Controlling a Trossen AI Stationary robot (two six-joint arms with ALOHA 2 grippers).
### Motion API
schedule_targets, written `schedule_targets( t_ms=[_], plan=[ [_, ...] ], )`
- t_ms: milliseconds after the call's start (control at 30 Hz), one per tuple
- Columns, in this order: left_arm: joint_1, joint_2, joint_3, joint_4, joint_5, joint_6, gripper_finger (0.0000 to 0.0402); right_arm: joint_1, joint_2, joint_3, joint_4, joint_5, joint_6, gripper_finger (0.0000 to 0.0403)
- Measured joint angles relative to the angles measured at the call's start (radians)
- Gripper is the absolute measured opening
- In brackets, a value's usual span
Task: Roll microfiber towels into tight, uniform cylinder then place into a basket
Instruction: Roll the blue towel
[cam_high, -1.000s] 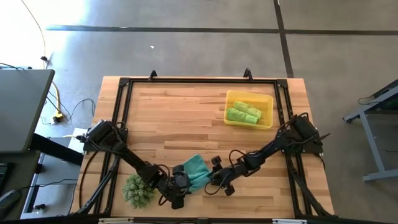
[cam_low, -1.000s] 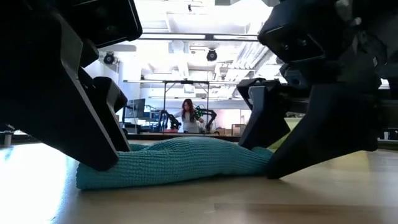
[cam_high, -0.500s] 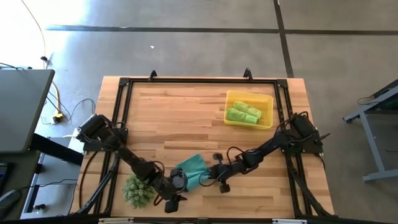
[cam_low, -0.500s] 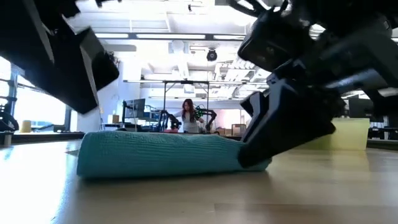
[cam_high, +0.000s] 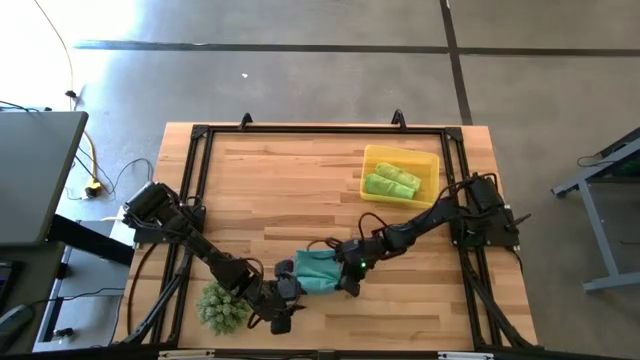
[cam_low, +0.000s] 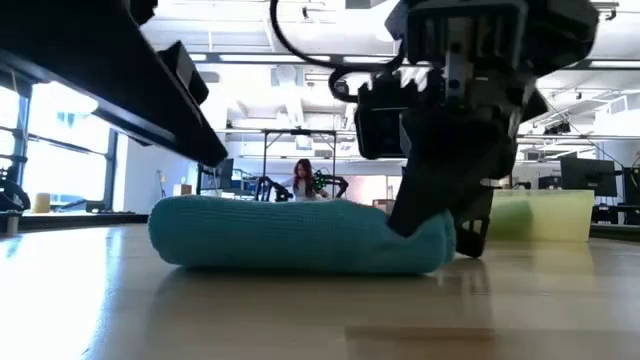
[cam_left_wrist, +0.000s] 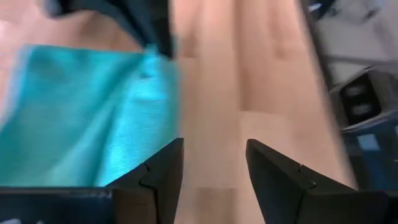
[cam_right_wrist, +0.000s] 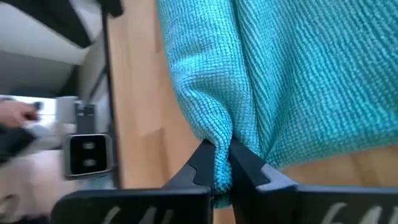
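Teal microfibre is bunching between the fingers of the right gripper (cam_right_wrist: 222, 167), which we are seeing pinched tight on a fold at the edge of the teal towel (cam_high: 314, 269). In the high view that gripper (cam_high: 344, 270) is sitting just at the towel's three o'clock side, its dark arm reaching away toward two o'clock to the table's right edge. In the low view the towel (cam_low: 300, 233) is lying as a loose, puffy roll on the wooden table (cam_high: 290, 180).

The left gripper (cam_left_wrist: 211, 163) is standing with its fingers spread and nothing between them, close beside the towel; from above we are placing it (cam_high: 282, 300) at roughly seven o'clock of the cloth, though whether it is touching the fabric we cannot say.

At about one o'clock from the teal towel, well apart, the yellow basket (cam_high: 428, 160) is holding two rolled lime-green towels (cam_high: 391, 180). A spiky green plant (cam_high: 222, 306) is resting near the table's front edge, at about eight o'clock from the towel.
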Motion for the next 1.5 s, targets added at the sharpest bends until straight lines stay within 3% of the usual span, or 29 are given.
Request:
schedule_targets(
  t_ms=[167, 400, 767, 900, 1133, 1500],
  plan=[
    [-0.008, 0.011, 0.001, -0.049, -0.133, 0.109, 0.0163, -0.04, 0.004, 0.024, -0.019, -0.114, 0.102, 0.0005],
    [-0.008, 0.06, 0.0, -0.053, -0.137, 0.21, 0.0163, -0.068, 0.005, 0.061, -0.073, -0.152, 0.12, 0.0005],
    [0.024, 0.115, 0.002, -0.087, -0.118, 0.092, 0.0161, -0.071, 0.005, 0.062, -0.075, -0.143, 0.096, 0.0005],
    [0.027, 0.113, 0.003, -0.1, -0.095, -0.017, 0.0132, -0.071, 0.005, 0.062, -0.075, -0.141, 0.083, 0.0005],
    [0.02, 0.108, 0.005, -0.102, 0.011, -0.17, 0.0016, -0.072, -0.004, 0.061, -0.056, -0.117, -0.115, 0.0012],
    [0.006, 0.104, 0.003, -0.086, 0.122, -0.235, 0.0009, -0.045, -0.147, 0.059, -0.103, -0.044, -0.698, 0.0097]
  ],
)
